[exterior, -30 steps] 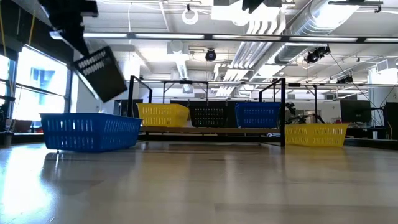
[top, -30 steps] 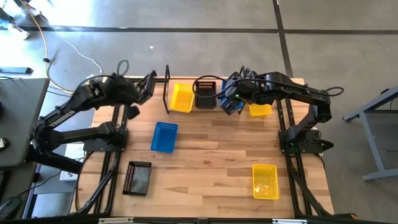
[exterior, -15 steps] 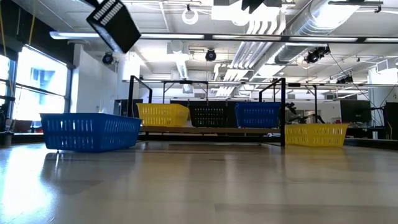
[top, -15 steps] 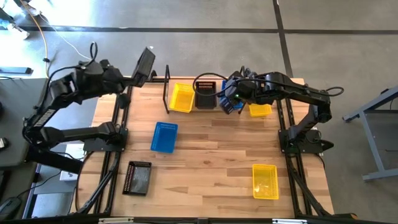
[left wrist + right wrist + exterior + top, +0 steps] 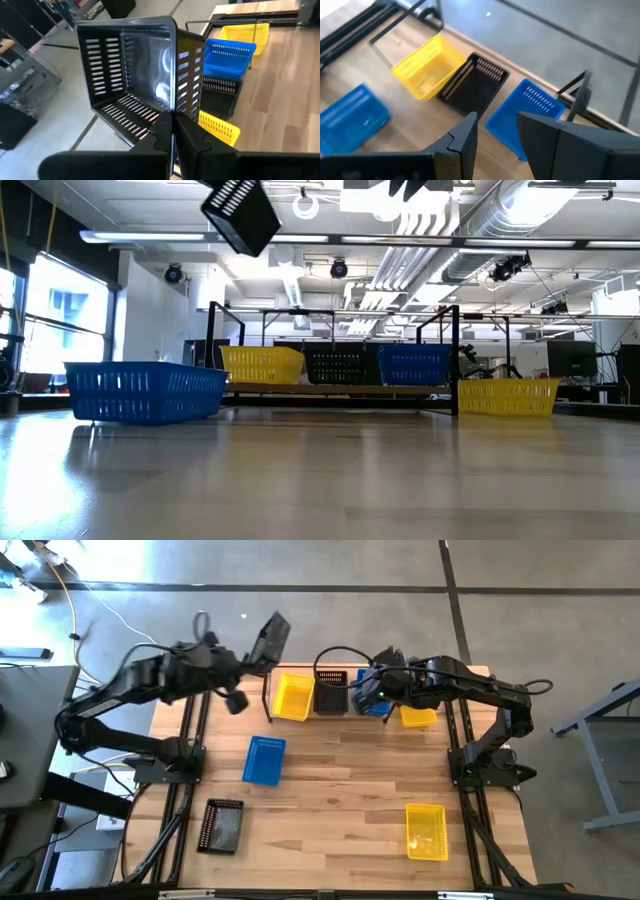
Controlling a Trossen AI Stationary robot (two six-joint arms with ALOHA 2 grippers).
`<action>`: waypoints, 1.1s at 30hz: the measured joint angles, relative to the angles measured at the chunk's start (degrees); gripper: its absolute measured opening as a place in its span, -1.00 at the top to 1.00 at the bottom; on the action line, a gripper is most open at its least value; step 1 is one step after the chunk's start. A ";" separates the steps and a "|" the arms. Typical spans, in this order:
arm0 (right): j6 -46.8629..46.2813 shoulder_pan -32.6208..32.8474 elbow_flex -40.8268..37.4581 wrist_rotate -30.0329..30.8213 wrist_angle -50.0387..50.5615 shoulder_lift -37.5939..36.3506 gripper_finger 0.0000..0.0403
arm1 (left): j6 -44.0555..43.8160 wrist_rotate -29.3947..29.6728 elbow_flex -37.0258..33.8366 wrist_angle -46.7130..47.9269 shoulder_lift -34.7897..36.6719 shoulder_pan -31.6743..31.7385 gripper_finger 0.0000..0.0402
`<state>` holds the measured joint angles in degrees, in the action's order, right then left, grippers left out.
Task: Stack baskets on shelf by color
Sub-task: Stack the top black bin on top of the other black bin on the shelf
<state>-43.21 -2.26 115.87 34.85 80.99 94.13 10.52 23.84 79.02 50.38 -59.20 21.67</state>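
My left gripper (image 5: 172, 132) is shut on a black basket (image 5: 270, 640), high above the table's far left, by the shelf's left loop end (image 5: 268, 685); the low view shows that basket (image 5: 240, 215) tilted in the air. On the shelf (image 5: 340, 388) stand a yellow basket (image 5: 293, 697), a black basket (image 5: 331, 692) and a blue basket (image 5: 378, 703), each on its base. My right gripper (image 5: 497, 135) is open and hovers over the blue basket (image 5: 527, 115) without touching it. My left gripper pinches one perforated side wall (image 5: 176, 102) of the black basket, one finger inside the basket and one outside. The basket is lifted clear of the table and tipped on its side, with its open face turned sideways.
On the table lie a blue basket (image 5: 264, 760) left of centre, a black basket (image 5: 222, 825) near the left front, a yellow basket (image 5: 426, 831) near the right front, and another yellow basket (image 5: 418, 717) just right of the shelf. Bare wood lies in the middle.
My left gripper, keeping hold of the black basket, has risen and then swung toward the table's right along the far edge, up to the shelf's left end. The basket has stayed tilted and moved with it.
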 joint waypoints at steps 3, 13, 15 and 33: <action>-1.60 0.00 0.00 4.43 0.04 0.00 0.39 | -0.08 2.73 0.00 -3.37 -3.46 -2.26 1.00; -5.87 -2.60 0.00 12.50 0.14 0.00 0.39 | 0.12 6.93 0.02 -12.36 -14.49 -5.60 1.00; -5.87 -3.34 0.00 12.41 0.17 0.00 0.39 | 0.11 7.01 0.00 -14.10 -16.32 -5.77 1.00; -5.20 -6.08 0.00 11.68 0.25 0.00 0.39 | -2.71 4.66 0.00 -17.86 -30.33 -5.53 1.00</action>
<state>-48.41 -8.34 115.87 46.53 81.24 94.13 7.81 28.50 79.02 32.52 -89.53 16.14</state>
